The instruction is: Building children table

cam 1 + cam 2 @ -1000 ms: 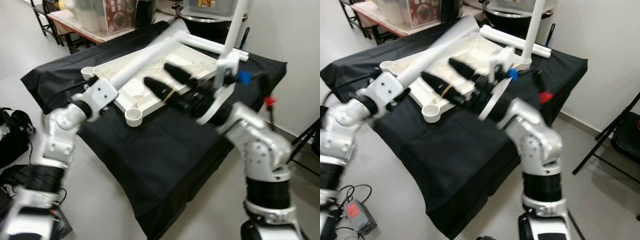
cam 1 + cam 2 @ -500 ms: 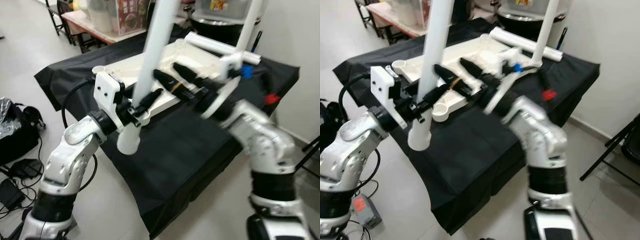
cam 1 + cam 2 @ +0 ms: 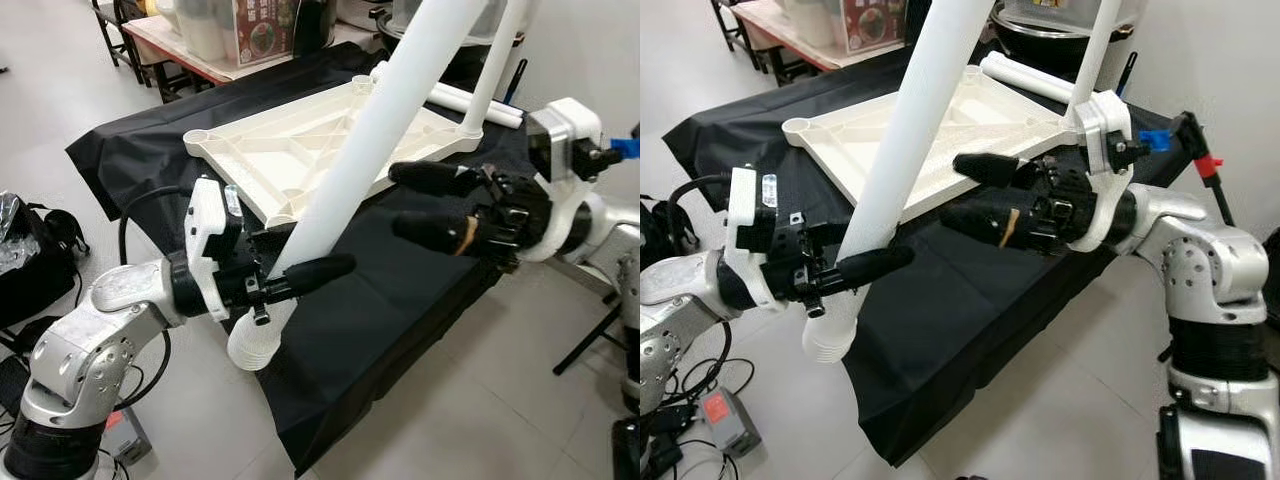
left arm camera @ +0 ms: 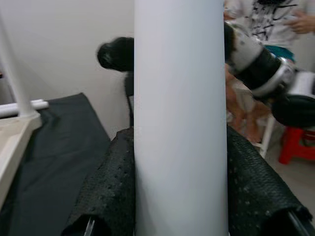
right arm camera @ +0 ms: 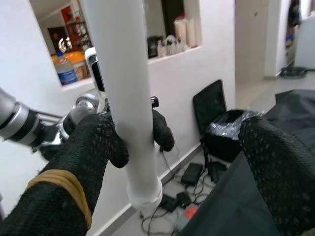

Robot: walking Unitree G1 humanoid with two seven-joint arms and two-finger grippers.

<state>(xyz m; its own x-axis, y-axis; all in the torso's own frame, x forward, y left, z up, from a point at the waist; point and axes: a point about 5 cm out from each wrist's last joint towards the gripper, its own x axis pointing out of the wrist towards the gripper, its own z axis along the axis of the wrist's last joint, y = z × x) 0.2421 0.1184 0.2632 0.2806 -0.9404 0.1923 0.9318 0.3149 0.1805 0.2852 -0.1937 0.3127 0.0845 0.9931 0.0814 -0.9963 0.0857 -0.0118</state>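
A cream-white table top [image 3: 300, 150] lies upside down on the black-draped table [image 3: 400, 300]. One white leg [image 3: 492, 70] stands in its far right corner socket, and another [image 3: 470, 100] lies behind it. My left gripper [image 3: 300, 272] is shut on a third white leg [image 3: 370, 150] near its lower end, holding it tilted over the table's front edge. In the left wrist view both fingers [image 4: 106, 187] press against the leg [image 4: 179, 123]. My right gripper [image 3: 398, 200] is open just right of that leg, fingertips pointing at it, not touching.
A wooden table [image 3: 190, 50] with containers stands behind. Bags and cables [image 3: 30, 260] lie on the floor at left. A black folding chair [image 3: 1260, 270] is at right. A person [image 4: 266, 19] and a red stool [image 4: 298, 147] appear in the left wrist view.
My left gripper lifted the leg from lying across the table top to a steep tilt out over the front edge. My right gripper drew back off the table top to the right.
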